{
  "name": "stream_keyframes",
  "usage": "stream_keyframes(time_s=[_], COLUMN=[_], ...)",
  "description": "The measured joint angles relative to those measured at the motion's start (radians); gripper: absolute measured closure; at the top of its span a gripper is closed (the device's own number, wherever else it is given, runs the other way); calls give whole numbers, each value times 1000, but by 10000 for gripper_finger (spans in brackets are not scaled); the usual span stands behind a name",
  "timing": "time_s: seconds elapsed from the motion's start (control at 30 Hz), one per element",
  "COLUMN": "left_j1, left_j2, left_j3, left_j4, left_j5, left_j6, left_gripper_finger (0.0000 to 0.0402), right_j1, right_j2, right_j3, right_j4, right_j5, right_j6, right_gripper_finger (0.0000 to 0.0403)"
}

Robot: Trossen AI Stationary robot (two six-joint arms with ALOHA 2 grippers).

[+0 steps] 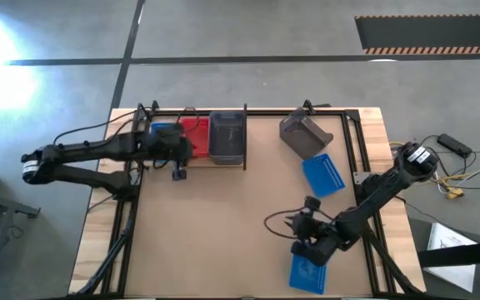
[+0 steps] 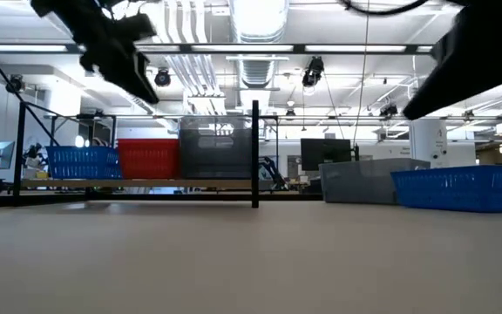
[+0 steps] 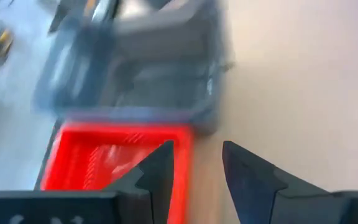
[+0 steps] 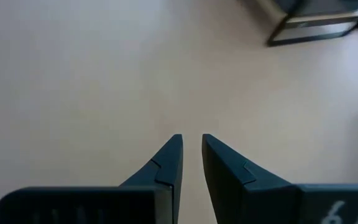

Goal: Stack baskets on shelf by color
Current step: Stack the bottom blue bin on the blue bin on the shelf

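On the shelf (image 1: 186, 111) at the table's far left, a blue basket (image 1: 163, 131), a red basket (image 1: 195, 132) and a dark grey basket (image 1: 227, 136) stand side by side. In the low view they are the blue basket (image 2: 81, 161), red basket (image 2: 148, 159) and grey basket (image 2: 216, 150). My left gripper (image 3: 197, 144) is open and hovers at the near side of the red basket (image 3: 104, 155); the blur hides whether it touches. My right gripper (image 4: 191, 137), open by a narrow gap, hangs over bare table near a loose blue basket (image 1: 307, 271).
A second grey basket (image 1: 304, 133) sits tilted at the far right, and another blue basket (image 1: 323, 175) lies just nearer than it. The shelf's dark upright divider (image 2: 255, 153) stands beside the grey basket. Bare tabletop (image 1: 223, 225) stretches across the middle and near left.
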Motion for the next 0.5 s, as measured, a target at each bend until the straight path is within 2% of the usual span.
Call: stream_keyframes(time_s=[0.1,0.2,0.37,0.5], left_j1=[-130,-289,-552,-698], left_j2=[-10,3,107,256], left_j3=[-8,-39,-61,-71], left_j4=[42,150,394,649], left_j5=[3,-18,-196,-285], left_j6=[-6,-34,-97,-100], left_gripper_finger=[279,279,279,279], right_j1=[57,127,254,318], right_j2=[-31,-53,-49,-3], right_j3=[0,0,18,18], right_j4=[2,39,135,234], right_j5=[-43,-62,-66,-77], right_j6=[10,42,107,187], right_gripper_finger=[349,351,363,356])
